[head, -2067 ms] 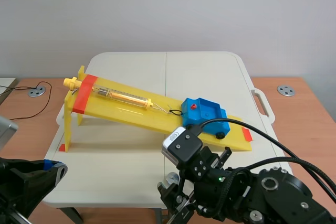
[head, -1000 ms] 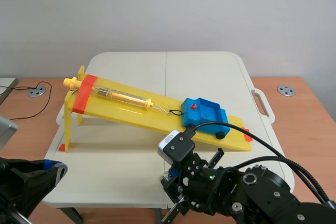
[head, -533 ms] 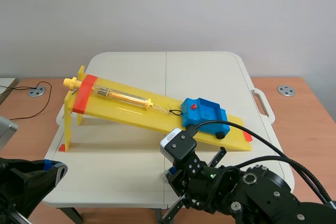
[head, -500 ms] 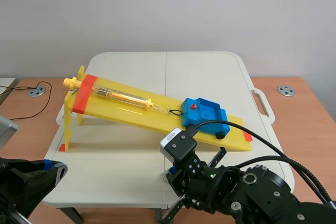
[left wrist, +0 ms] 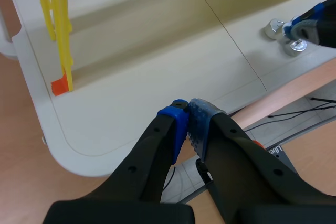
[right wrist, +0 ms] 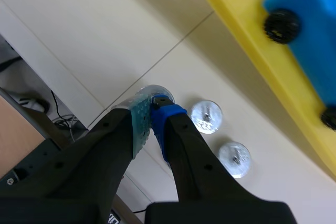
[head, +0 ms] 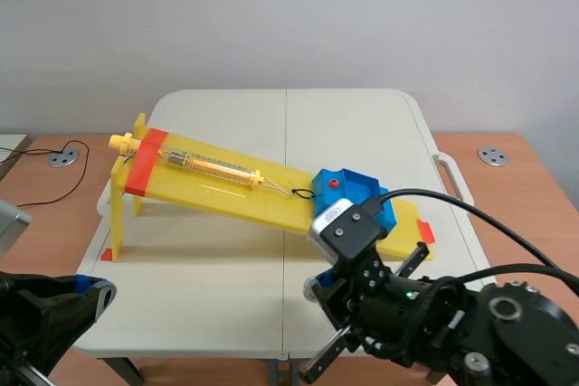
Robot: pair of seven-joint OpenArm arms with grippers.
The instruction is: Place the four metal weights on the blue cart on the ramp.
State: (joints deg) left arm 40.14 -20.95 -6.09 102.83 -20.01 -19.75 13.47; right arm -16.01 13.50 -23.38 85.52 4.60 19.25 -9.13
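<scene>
As the right gripper [right wrist: 152,111] is closed only thinly on one weight [right wrist: 149,92], it could slip out before the cart [right wrist: 307,24].

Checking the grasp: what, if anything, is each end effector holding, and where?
The right end effector appears to pinch a metal weight by its top; the left end effector holds nothing.
</scene>
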